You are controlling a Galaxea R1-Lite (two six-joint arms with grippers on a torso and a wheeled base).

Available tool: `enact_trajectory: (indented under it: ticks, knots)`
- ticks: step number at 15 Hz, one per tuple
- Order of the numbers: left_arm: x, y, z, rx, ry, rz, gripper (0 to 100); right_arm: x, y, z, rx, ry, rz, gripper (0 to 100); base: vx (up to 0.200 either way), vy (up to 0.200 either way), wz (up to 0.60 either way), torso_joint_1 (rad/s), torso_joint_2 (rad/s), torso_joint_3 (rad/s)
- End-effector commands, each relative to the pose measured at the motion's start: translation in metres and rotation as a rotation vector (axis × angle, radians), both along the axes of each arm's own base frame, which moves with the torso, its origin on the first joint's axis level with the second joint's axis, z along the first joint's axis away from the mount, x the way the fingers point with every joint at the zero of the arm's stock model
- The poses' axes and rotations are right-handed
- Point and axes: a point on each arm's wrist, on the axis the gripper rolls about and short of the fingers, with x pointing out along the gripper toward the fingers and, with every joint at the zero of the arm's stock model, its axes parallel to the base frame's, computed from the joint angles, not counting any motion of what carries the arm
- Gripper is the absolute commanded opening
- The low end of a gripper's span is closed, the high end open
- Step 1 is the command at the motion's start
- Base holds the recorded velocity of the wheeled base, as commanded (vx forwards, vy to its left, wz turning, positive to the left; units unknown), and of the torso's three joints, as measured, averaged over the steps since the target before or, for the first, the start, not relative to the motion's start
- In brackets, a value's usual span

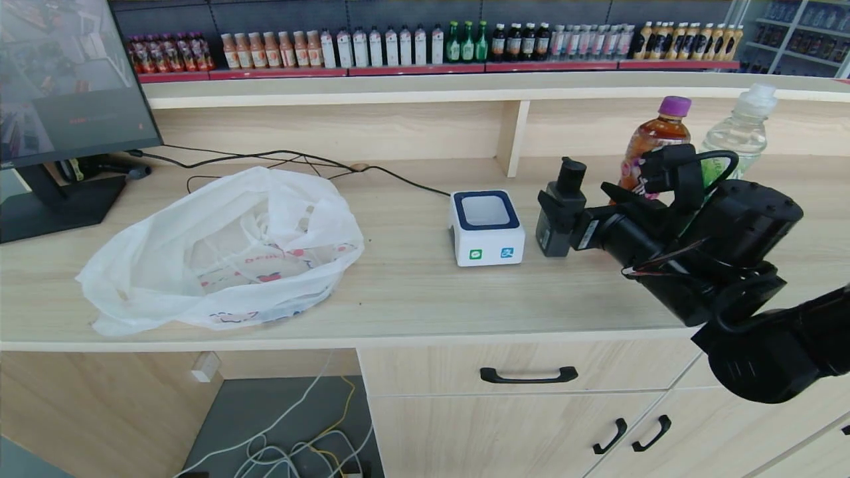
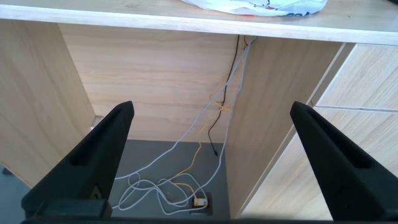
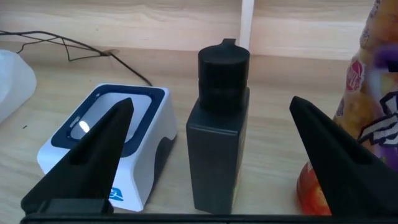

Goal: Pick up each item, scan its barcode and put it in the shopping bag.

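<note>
On the counter (image 1: 412, 285), where did the black bottle (image 1: 561, 209) stand? (Student)

Upright, just beside the scanner (image 1: 487, 228), between the spread fingers of the right gripper (image 3: 212, 102), which had not closed on it. The shopping bag (image 1: 226, 252) lay well apart, on the scanner's far side. (Tutor)

What could have gone wrong? (Student)

Probably 3 things: a finger could have nudged the tall, narrow bottle over into the scanner; a grip set high near the cap could have let it swing; a pad could have covered the barcode. The left gripper (image 2: 212, 106), also spread, hung below the counter edge, too far to steady anything. (Tutor)
</note>
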Motion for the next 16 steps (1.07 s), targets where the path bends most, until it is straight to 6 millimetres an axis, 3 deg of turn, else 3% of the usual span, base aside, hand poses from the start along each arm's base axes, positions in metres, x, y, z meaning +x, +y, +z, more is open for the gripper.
enact_trajectory:
  ticks: [1, 6, 16]
  knots:
    - [0.0, 0.0, 0.0, 0.0, 0.0, 0.001, 100, 0.01, 0.0, -0.006, -0.003, 0.008, -0.009, 100, 0.0, 0.0, 0.0, 0.0, 0.0, 0.0]
    - [0.0, 0.0, 0.0, 0.0, 0.0, 0.001, 100, 0.033, -0.006, -0.009, 0.017, -0.032, -0.053, 100, 0.0, 0.0, 0.0, 0.0, 0.0, 0.0]
    - [0.0, 0.0, 0.0, 0.0, 0.0, 0.001, 100, 0.042, -0.004, -0.013, 0.02, -0.036, -0.068, 100, 0.0, 0.0, 0.0, 0.0, 0.0, 0.0]
